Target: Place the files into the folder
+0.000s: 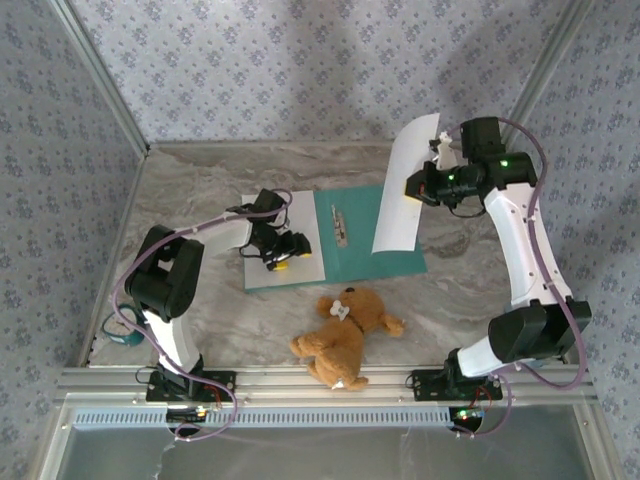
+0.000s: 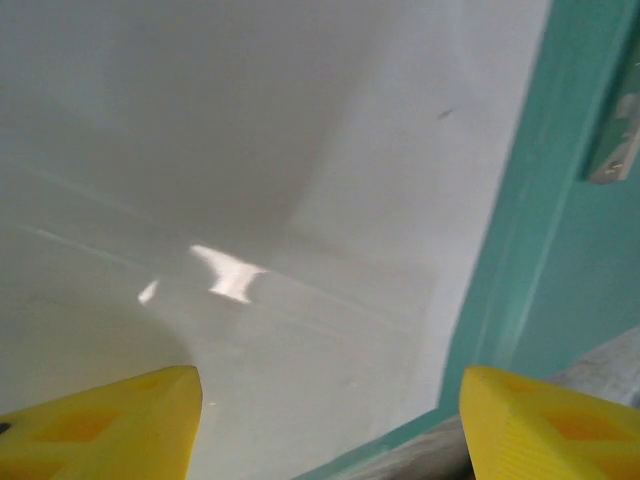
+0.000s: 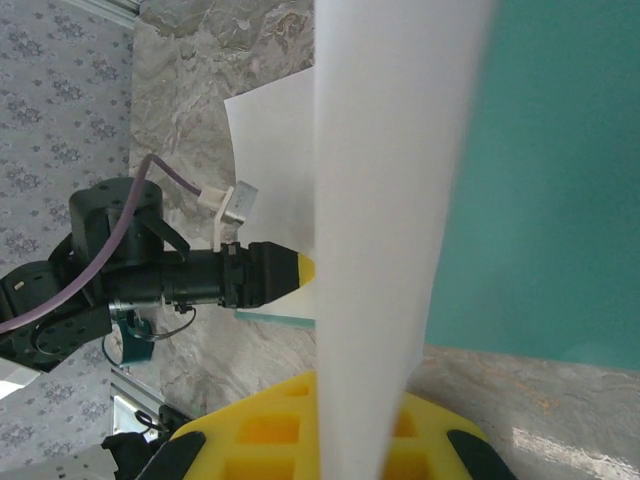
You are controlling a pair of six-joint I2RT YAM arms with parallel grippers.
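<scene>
Found the folder [image 1: 355, 262] lying open and flat on the marble table [image 1: 200, 190], with a metal clip [image 1: 340, 225] at the spine. Noted one white sheet [image 1: 300, 210] resting flat on the folder's left half, strips of teal showing along its near edge and beside the spine. Located the left gripper [image 1: 279, 260] low over the near part of that sheet. Recorded its yellow fingers [image 2: 110, 420] standing well apart, nothing between them; cannot tell whether touching the paper. Found the second sheet [image 1: 400, 195] lifted and curved above the folder's right half, lower end well above the teal card, upper end raised toward the back. Recorded the right gripper [image 1: 414, 189] at that sheet's right edge, jaws closed on the paper. Noted a brown teddy bear [image 1: 345, 335] lying on the table just in front of the folder, apart from it.
</scene>
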